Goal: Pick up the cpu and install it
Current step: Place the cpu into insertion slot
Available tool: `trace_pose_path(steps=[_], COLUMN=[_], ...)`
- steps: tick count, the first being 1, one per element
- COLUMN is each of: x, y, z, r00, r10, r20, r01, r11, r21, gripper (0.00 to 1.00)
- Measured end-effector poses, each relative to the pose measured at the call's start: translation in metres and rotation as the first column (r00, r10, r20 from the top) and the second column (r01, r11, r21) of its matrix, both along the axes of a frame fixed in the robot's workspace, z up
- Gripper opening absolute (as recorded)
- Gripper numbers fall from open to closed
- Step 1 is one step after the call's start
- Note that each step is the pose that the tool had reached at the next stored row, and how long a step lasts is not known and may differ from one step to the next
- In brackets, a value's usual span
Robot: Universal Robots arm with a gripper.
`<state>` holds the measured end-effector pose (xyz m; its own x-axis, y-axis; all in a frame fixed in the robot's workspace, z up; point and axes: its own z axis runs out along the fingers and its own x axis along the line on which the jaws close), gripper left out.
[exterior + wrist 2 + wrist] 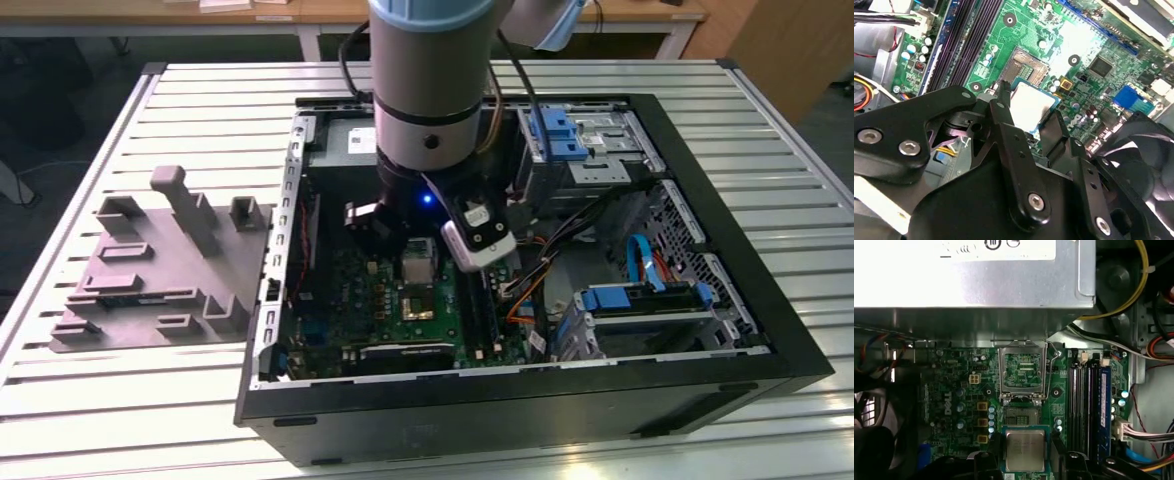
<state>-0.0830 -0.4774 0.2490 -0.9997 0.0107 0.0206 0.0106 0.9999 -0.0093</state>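
The cpu (1025,450), a small square chip with a pale silvery top, hangs between my gripper's black fingers (1058,452) just above the green motherboard (954,400). In the second wrist view the cpu (1031,107) is clamped at two opposite edges, and my gripper (1029,117) is shut on it. The open socket (1021,416) lies right beside the chip, its metal frame lid (1021,372) tilted up behind it. In the exterior view my gripper (420,258) is down inside the open computer case (694,380), over the socket (416,305).
A grey moulded tray (147,270) lies on the slatted table at the exterior view's left. Memory slots (1089,405) run beside the socket, and a black fan (1146,160) sits close by. The silver power supply (974,275), the blue drive brackets (641,300) and loose cables (534,270) crowd the case.
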Motion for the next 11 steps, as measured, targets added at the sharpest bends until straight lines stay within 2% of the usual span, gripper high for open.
trace_pose_path(steps=[5, 11], x=[0.0, 0.0], y=[-0.0001, -0.0001], z=[-0.0085, -0.0098], r00=[1.0, 1.0], r10=[0.0, 0.0], r20=[0.0001, 0.0002], r01=[0.0, 0.0], r11=[1.0, 1.0], r21=[0.0, 0.0001], gripper=[0.47, 0.47])
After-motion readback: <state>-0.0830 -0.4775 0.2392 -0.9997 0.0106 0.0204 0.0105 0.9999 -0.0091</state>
